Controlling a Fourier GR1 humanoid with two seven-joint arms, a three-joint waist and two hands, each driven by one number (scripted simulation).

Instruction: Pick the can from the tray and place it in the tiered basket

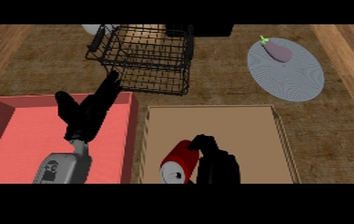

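A red can [177, 162] with a silver top lies in the tan tray [262, 138] near its lower left corner. My right hand [217, 164] rests against the can's right side, with its thumb curled over the can's upper end. The black wire tiered basket [146, 56] stands at the back, left of centre. My left hand [88, 109] is open, fingers straight and pointing up towards the basket, above the red bin.
A red bin [27, 134] fills the lower left, beside the tray. A grey round plate [287, 75] at the upper right holds a purple eggplant [278, 50]. A white object [92, 29] shows behind the basket.
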